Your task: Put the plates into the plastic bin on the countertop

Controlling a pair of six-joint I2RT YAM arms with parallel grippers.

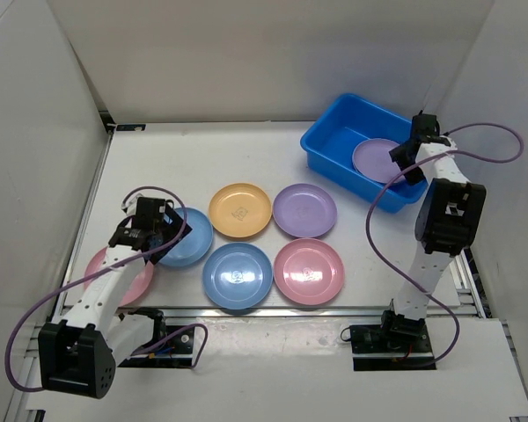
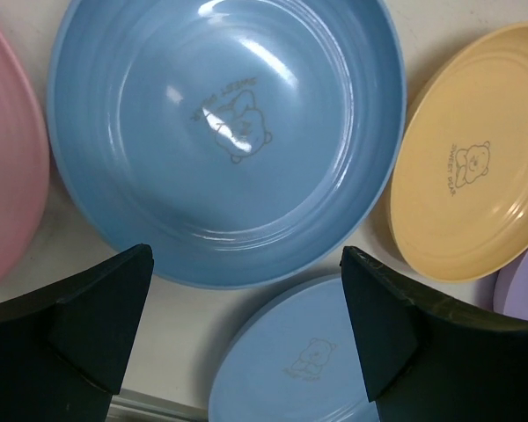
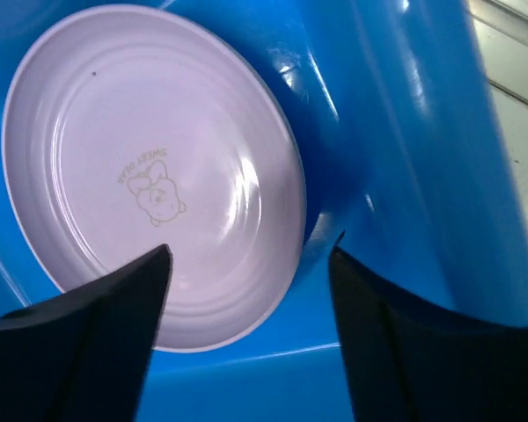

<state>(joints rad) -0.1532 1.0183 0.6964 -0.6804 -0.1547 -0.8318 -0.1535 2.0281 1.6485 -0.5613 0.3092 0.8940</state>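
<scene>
A glossy blue plastic bin (image 1: 361, 149), rectangular with a rolled rim and sloped walls, is seen at the far right of a flat white countertop (image 1: 176, 158). One round, shallow purple plate (image 1: 377, 160) is shown inside the bin, at the end nearest the right arm. A faint bear mark is printed at its centre. Whether it lies flat or leans on the wall cannot be told.

The right gripper (image 3: 246, 255) is held just above that plate's rim, inside the bin. Its dark fingers (image 3: 106, 308) are spread apart and nothing is clasped between them.

Six more smooth, shiny plates are laid out left of the bin, all outside it. Closest to the bin are a second purple plate (image 1: 304, 210) and a pink plate (image 1: 309, 271). Further from it are an orange plate (image 1: 239, 210) and a blue plate (image 1: 237, 274). Furthest from the bin are a second blue plate (image 1: 189, 237) and a second pink plate (image 1: 114, 277), the latter partly hidden by the left arm.

The left gripper (image 2: 246, 255) is poised over the second blue plate (image 2: 220, 132), far from the bin. Its jaws are spread wide and nothing is held.
</scene>
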